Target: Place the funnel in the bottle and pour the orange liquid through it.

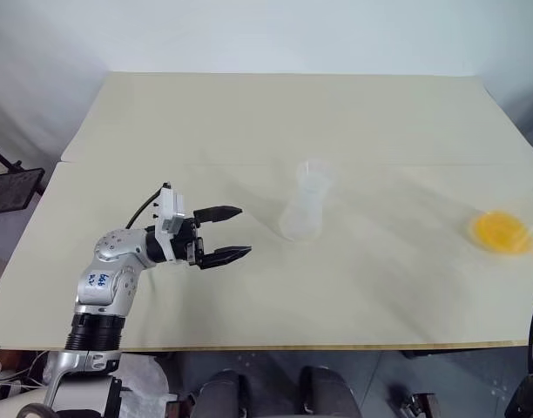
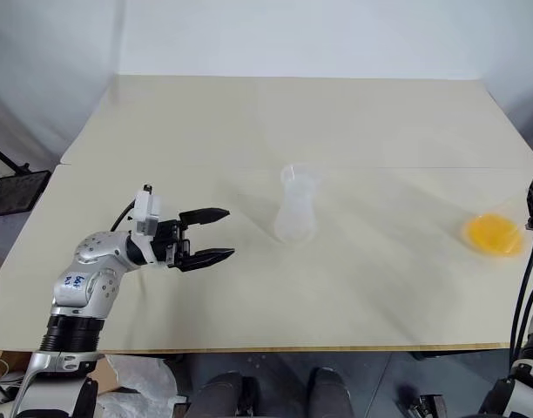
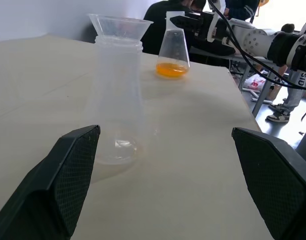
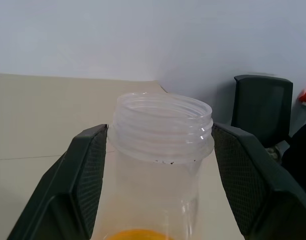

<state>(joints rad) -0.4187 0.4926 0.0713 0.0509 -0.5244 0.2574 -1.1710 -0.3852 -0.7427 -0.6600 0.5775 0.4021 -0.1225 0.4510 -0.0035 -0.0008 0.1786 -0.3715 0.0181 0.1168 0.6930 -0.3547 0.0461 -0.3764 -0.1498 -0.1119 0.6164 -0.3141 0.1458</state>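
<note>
Funnel [image 3: 120, 25] seated in bottle [image 1: 305, 209] at frame centre; left end effector [image 1: 225, 234] released; right end effector [image 4: 158, 165] clamping the pouring vessel [image 4: 160, 150] of orange liquid [image 1: 502, 232], right edge of bench [image 1: 249, 113]; next: lift, carry over, tip.
</note>
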